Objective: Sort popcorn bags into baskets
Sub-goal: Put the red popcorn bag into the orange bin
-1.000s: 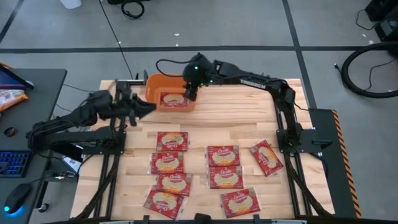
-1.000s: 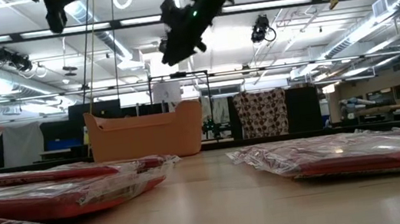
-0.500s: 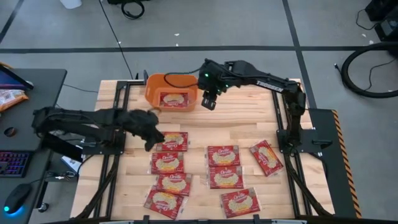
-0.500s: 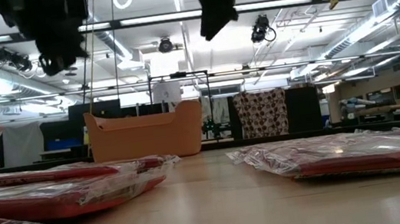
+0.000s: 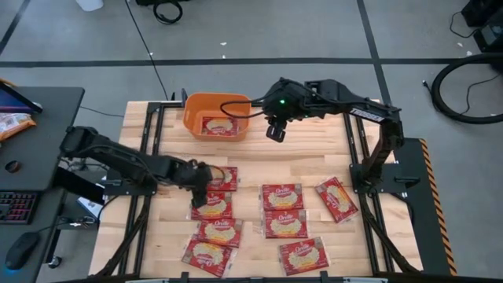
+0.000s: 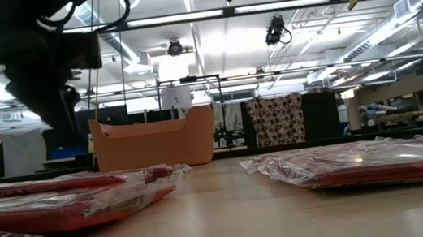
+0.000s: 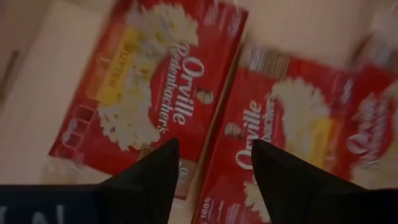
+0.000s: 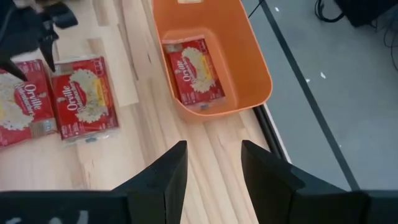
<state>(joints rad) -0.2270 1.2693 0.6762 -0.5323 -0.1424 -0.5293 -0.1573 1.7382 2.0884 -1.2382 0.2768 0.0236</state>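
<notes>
Several red popcorn bags lie flat on the table's near half, among them one (image 5: 218,178) and one (image 5: 212,206) at the far left of the group. Another bag (image 5: 219,126) lies inside the orange basket (image 5: 192,118) at the far edge. My left gripper (image 5: 202,189) is open and hovers over the seam between two bags (image 7: 155,93) (image 7: 286,137), touching neither. The low view shows it (image 6: 43,83) well above the table. My right gripper (image 5: 274,132) is open and empty, raised right of the basket (image 8: 249,50).
More bags (image 5: 281,196) (image 5: 336,199) (image 5: 302,254) cover the table's near right part. Bare wood lies between the basket and the bags. Black frame rails (image 5: 153,134) run along the table's left and right sides. A desk with a keyboard (image 5: 16,208) stands left of the table.
My left gripper has swung from beside the basket's left side toward the near edge and rightward, coming down over the far-left bags. My right gripper has moved from above the basket toward the table's right and has risen. The bag in the basket stays put.
</notes>
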